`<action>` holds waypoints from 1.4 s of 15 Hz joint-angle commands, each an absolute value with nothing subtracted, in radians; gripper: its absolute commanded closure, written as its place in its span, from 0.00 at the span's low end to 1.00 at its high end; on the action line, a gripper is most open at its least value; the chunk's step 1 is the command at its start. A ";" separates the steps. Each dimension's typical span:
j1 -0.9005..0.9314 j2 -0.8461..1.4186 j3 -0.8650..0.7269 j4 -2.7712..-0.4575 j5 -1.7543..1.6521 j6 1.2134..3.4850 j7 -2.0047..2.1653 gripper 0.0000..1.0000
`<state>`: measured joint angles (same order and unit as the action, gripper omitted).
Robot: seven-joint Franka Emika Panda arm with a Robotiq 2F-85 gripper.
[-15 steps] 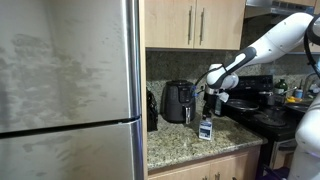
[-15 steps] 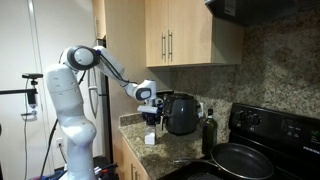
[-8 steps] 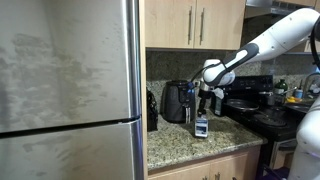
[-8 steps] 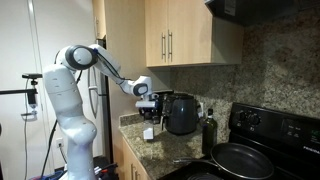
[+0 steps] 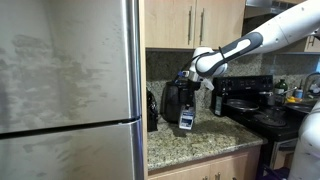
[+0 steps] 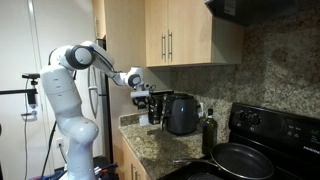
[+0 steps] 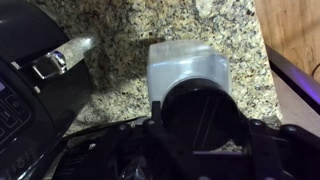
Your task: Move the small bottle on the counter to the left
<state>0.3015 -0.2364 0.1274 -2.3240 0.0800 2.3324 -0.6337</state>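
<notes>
One small bottle (image 5: 186, 121) in the grip of the tool (image 5: 187, 113), over the counter (image 5: 218, 141).

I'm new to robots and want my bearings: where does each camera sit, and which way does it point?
An exterior view: faces the fridge and counter from the room; the arm reaches in from the right, gripper at the small bottle.
An exterior view: sits near the stove, looking along the counter; the whole arm shows.
Wrist view: rides the wrist, looking down on the small bottle; dark gripper parts along the bottom.
Shared: both exterior views show the black air fryer.
</notes>
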 commanded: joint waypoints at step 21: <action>0.350 0.164 0.344 -1.878 0.069 2.362 -0.698 0.63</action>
